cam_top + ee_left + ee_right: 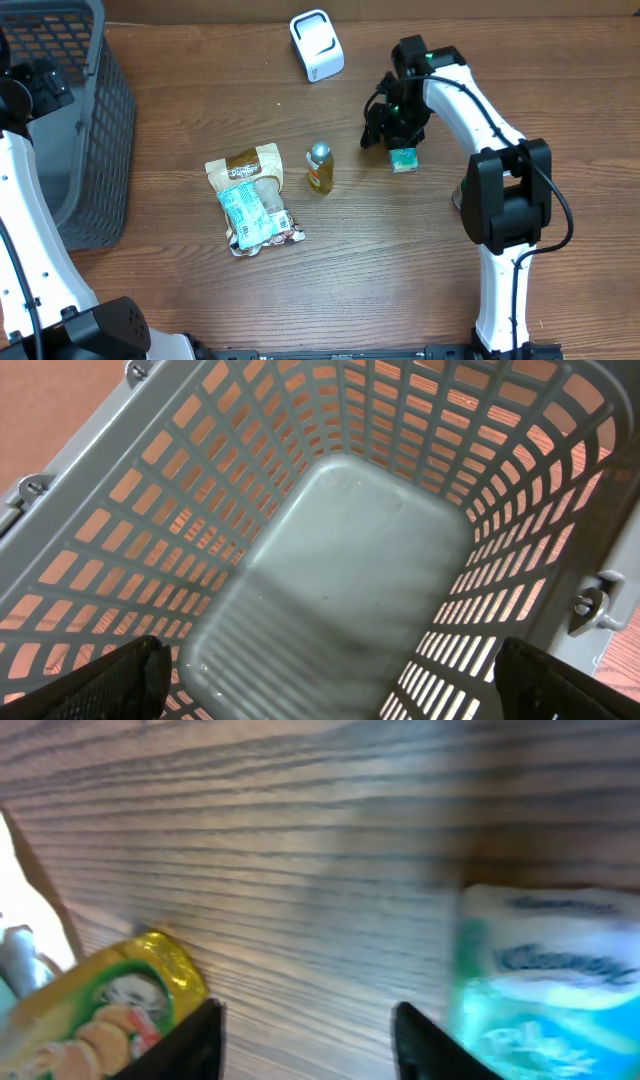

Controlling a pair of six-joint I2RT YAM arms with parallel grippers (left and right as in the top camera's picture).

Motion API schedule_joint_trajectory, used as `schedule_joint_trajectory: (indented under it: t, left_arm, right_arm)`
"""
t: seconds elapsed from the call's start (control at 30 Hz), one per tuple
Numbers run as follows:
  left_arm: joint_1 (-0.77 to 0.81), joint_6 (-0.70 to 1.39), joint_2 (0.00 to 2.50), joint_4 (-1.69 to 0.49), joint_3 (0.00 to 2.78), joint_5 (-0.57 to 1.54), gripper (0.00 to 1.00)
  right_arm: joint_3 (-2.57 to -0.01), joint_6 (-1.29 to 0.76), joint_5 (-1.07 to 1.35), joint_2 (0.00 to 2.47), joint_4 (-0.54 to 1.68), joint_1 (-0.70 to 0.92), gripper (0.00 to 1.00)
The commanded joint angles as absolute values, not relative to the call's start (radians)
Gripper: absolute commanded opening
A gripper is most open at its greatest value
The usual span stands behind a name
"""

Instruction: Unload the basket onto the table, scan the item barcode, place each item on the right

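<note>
Right pincer (305,1025) open low over the table (380,260), bare wood between its fingers, tissue pack (403,159) just beside one.
The 6 o'clock edge lies bare. A snack bag (250,200) sits at 8, with a bottle (319,167) near centre, both well apart from the pack at 2. The scanner (317,45) stands at 12 by the far edge. The basket (100,120) blocks 9 to 10, left pincer (335,680) open above its floor.

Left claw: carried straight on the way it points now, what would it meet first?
Likely the floor of the gray basket. The left claw points down into it, jaws wide, nothing lying in between; how far off is unclear.
</note>
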State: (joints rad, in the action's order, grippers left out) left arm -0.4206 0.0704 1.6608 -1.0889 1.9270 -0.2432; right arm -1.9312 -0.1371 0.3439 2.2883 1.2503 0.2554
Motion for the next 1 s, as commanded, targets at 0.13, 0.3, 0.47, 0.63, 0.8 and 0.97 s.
schedule_joint_trajectory:
  t: [0.13,0.3,0.47,0.63,0.8,0.97]
  left_arm:
    - [-0.419,0.052,1.66,-1.089,1.941,-0.236,0.99]
    - [-0.419,0.052,1.66,-1.089,1.941,-0.236,1.0]
    - [-0.419,0.051,1.66,-1.089,1.941,-0.236,0.99]
    - [-0.418,0.052,1.66,-1.089,1.941,-0.236,0.99]
    - [-0.418,0.051,1.66,-1.089,1.941,-0.236,1.0]
    - [-0.419,0.052,1.66,-1.089,1.941,-0.235,0.99]
  right_arm:
    - [-1.93,-0.134,0.332,2.288,1.227,0.344,0.38]
    - [-1.93,-0.135,0.247,2.288,1.216,0.367,0.35]
    - [-1.903,-0.181,0.183,2.288,1.197,0.367,0.35]
    - [-1.818,-0.241,0.007,2.289,1.126,0.356,0.36]
    - [-1.793,-0.313,-0.056,2.289,1.105,0.319,0.38]
    - [-1.797,-0.393,-0.042,2.288,1.143,0.26,0.4]
